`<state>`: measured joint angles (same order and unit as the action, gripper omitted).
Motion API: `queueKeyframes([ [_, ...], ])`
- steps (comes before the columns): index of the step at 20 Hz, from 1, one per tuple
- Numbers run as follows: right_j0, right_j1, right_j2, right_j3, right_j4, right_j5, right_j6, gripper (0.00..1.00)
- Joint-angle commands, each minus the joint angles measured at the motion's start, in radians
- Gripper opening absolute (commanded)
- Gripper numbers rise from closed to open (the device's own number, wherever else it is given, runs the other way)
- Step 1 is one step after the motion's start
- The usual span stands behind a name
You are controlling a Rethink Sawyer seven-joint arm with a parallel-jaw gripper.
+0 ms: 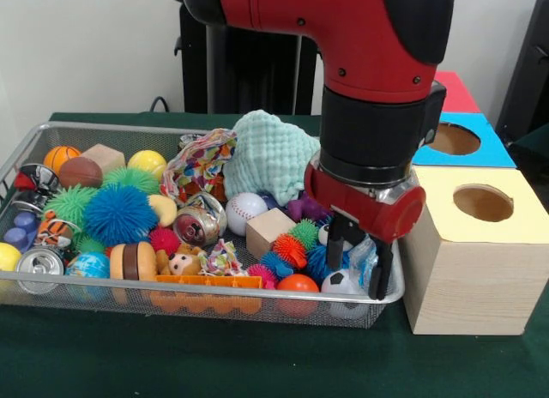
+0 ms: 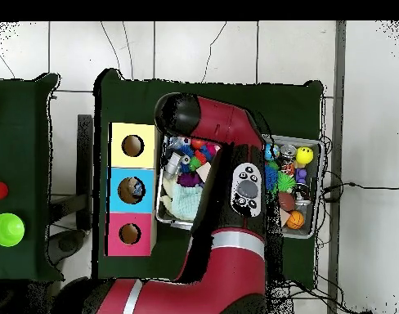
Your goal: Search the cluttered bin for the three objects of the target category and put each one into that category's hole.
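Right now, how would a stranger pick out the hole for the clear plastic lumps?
Beside the wire bin stand three wooden boxes in a row. Take the middle one, the blue-topped box; its round hole lies between the yellow-topped box and the red-topped box.

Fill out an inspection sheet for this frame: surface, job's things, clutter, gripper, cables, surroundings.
Surface: table under dark green cloth.
Job's things: wire bin full of toys; a clear plastic lump between the fingers of the gripper; blue-topped box hole unobstructed.
Clutter: spiky balls, crushed can, wooden cube, mint cloth.
Gripper: down in the bin's corner nearest the boxes, open around the lump.
Cables: black cable behind the bin.
Surroundings: yellow-topped box, red-topped box, white wall.
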<state>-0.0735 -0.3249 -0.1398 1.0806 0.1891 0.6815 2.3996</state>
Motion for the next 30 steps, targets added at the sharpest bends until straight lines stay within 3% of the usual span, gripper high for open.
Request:
queueKeyframes([
  [1,0.008,0.058,0.093,-0.027,0.024,0.019,0.088,1.0],
  [5,0.014,0.057,0.088,-0.035,0.023,0.045,0.087,1.0],
  [8,0.05,0.047,0.05,-0.071,0.028,0.165,0.138,1.0],
  [12,0.058,0.035,0.064,-0.072,0.067,0.219,0.183,1.0],
  [16,0.056,0.013,0.076,-0.063,0.089,0.267,0.166,1.0],
  [23,0.048,-0.059,0.079,0.018,0.12,0.305,0.115,1.0],
  [30,0.01,-0.011,0.098,0.016,0.112,0.243,0.053,1.0],
])
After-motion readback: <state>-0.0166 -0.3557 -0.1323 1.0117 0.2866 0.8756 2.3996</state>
